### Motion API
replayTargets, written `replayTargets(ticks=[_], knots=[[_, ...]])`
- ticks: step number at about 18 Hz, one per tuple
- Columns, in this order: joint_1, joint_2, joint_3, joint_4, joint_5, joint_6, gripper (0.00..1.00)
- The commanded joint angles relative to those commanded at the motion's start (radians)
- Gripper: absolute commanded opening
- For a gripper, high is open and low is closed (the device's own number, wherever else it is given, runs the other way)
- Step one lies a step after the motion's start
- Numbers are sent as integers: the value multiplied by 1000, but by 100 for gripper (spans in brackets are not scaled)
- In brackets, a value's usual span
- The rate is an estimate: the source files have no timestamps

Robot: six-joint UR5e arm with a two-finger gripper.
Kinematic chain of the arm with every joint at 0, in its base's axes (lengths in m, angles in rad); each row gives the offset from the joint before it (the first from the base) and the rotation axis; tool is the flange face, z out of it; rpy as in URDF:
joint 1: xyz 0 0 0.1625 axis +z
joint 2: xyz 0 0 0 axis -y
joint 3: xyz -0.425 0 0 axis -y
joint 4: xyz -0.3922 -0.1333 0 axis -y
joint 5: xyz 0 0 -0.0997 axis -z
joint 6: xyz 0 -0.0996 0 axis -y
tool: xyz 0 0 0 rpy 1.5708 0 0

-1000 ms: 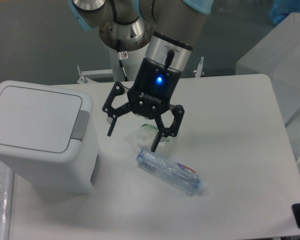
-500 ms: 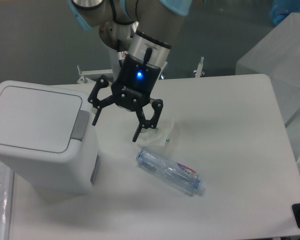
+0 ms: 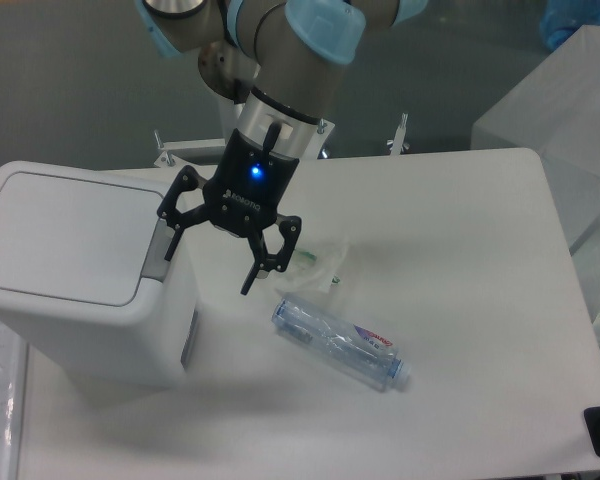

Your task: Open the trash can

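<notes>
Since a second ago my gripper (image 3: 208, 270) has travelled left across the worktop (image 3: 460, 300), away from the spot above the bottle (image 3: 340, 345) and over to the trash can (image 3: 80, 275). Its fingers are spread wide apart and hold nothing. One fingertip (image 3: 168, 250) now sits right at the grey push-button tab (image 3: 156, 250) on the can's right edge; I cannot tell whether it touches the tab. The other fingertip (image 3: 248, 288) hangs over bare worktop between the can and the bottle.

I see the trash can at the left end of the worktop, its flat white lid (image 3: 65, 235) down and closed. A blue light glows on the gripper body. The clear bottle lies on its side right of the gripper, with a crumpled clear wrapper (image 3: 325, 262) just behind it.
</notes>
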Motion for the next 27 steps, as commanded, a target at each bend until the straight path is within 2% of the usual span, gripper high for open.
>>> replayTargets(ticks=[19, 27], knots=[[3, 9, -6, 5, 0, 32, 100], [77, 11, 31, 8, 9, 146, 100]])
